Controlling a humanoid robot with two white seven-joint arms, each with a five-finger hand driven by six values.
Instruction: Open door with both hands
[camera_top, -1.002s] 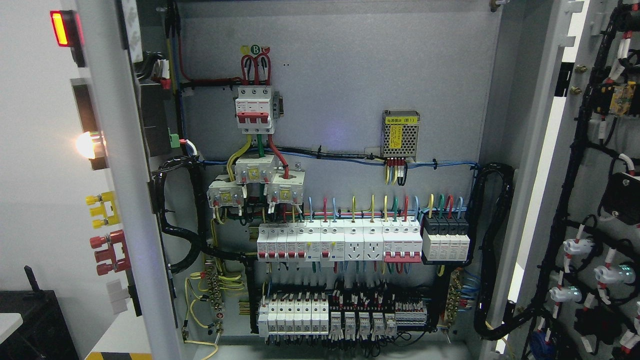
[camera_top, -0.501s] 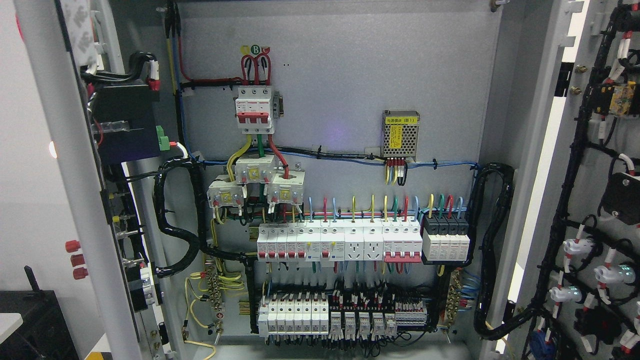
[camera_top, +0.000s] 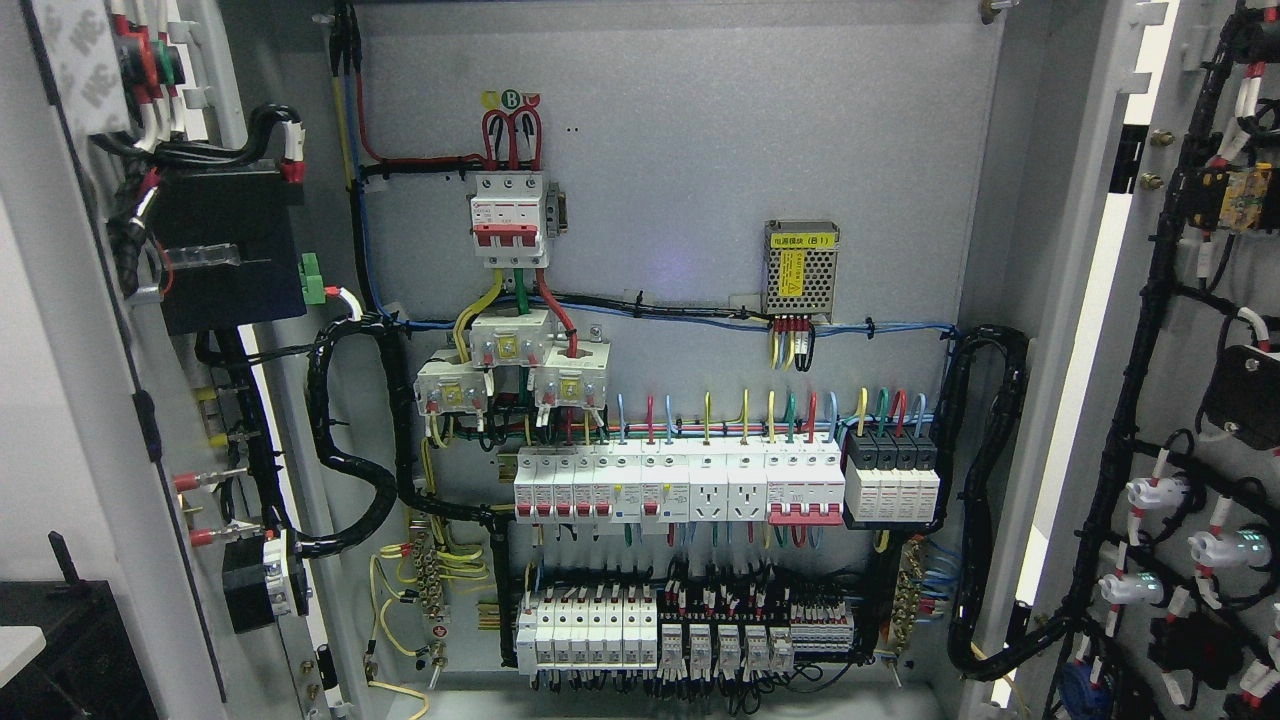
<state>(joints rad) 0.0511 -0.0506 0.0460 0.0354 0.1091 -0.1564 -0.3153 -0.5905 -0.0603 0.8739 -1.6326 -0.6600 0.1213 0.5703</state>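
Left door (camera_top: 90, 400) has swung way further out than a second ago; its inside wiring faces the camera now, but it's still partway through opening; the right door (camera_top: 1190, 400) is open. No robot hand anywhere in view, so can't tell its state. Both door edges sit at the frame sides, middle wide open.

Nothing of the robot's body shows in the head view at this moment: the left hand and the right hand are both out of the picture, and so are the arms. There is no casing colour, finger shape, cable, screw or marking to report.
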